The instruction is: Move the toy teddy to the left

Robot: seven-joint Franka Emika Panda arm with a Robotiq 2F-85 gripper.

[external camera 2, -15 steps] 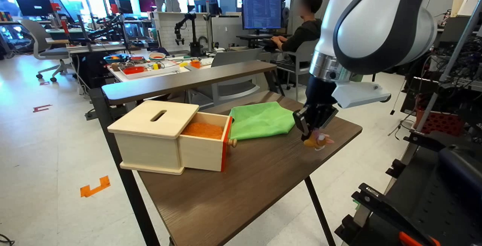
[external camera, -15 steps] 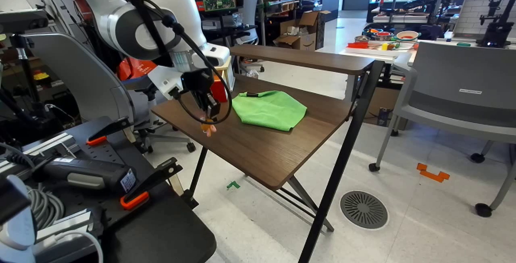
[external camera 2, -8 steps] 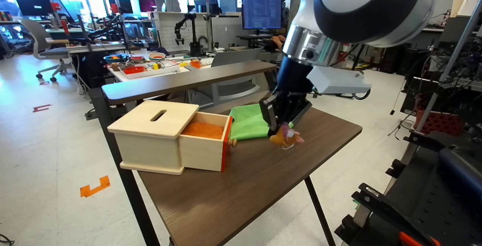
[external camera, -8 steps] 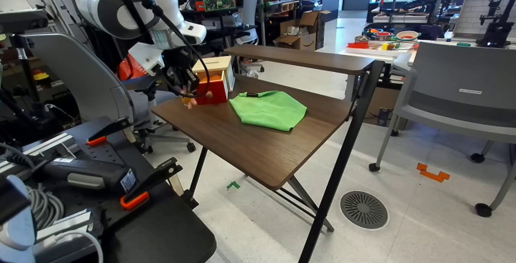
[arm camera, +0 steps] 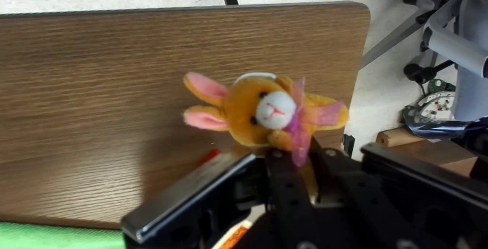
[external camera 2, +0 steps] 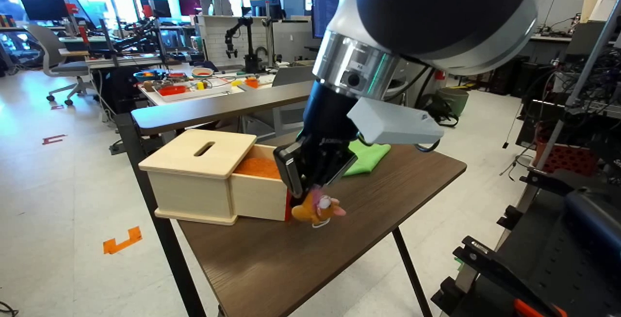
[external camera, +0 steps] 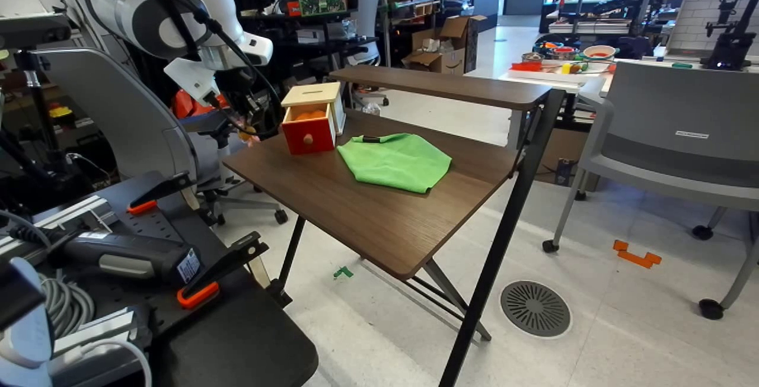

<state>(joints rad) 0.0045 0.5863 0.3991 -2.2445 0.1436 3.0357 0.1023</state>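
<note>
Grab's done: my jaws are pinching the toy teddy (arm camera: 263,113), up off the table (external camera 2: 291,263) near the half-out drawer (external camera 2: 258,197). Can't tell if that's left enough; I reckon set-down remains.

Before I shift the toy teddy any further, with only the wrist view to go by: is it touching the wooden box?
Observer: No. In an exterior view a gap shows between the toy teddy and the wooden box.
Operator: Is the box closed up?
Observer: No, its drawer stands partly pulled out in both exterior views.
Operator: Anything else raised up that I can't see?
Observer: Yes, a brown shelf stands raised along one edge of the table.
</note>
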